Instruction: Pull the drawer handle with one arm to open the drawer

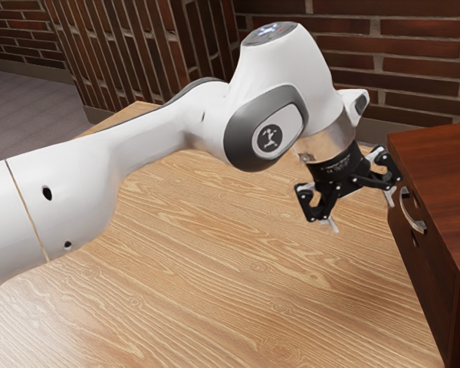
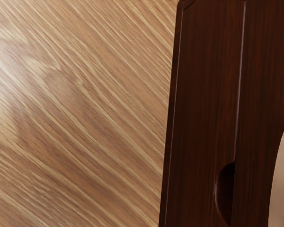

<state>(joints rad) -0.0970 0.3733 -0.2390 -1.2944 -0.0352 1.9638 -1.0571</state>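
Reviewer: Progress on the drawer at this moment?

Operator: Nothing pulled yet, by my reading. Working outward, the table (image 1: 215,291) lies in the near field. Next is my gripper (image 1: 362,211), with its fingers spread wide and nothing between them, so it is released. Its farther fingertip (image 1: 389,198) sits just beside the upper end of the drawer handle (image 1: 412,211). Whether they touch, I cannot tell. The handle is the silver bow on the front of the dark cabinet (image 1: 445,176), at the exterior view's right. The drawer (image 1: 425,264) front looks flush with the cabinet face and I see no gap, so I log it as shut.

Reviewer: What remains?

Operator: My judgement is that I must bracket the handle, close on it, then draw back toward the exterior view's left. Only the approach looks done; the pull itself is all still ahead.

Reviewer: Pose?

Operator: My forearm enters near, from the exterior view's left, and climbs to the wrist. From there the hand pitches down and right toward the cabinet front. The wrist view agrees: the cabinet face is close ahead, with a pale curve against it that is likely the handle. Farthest back is the brick wall (image 1: 414,46).
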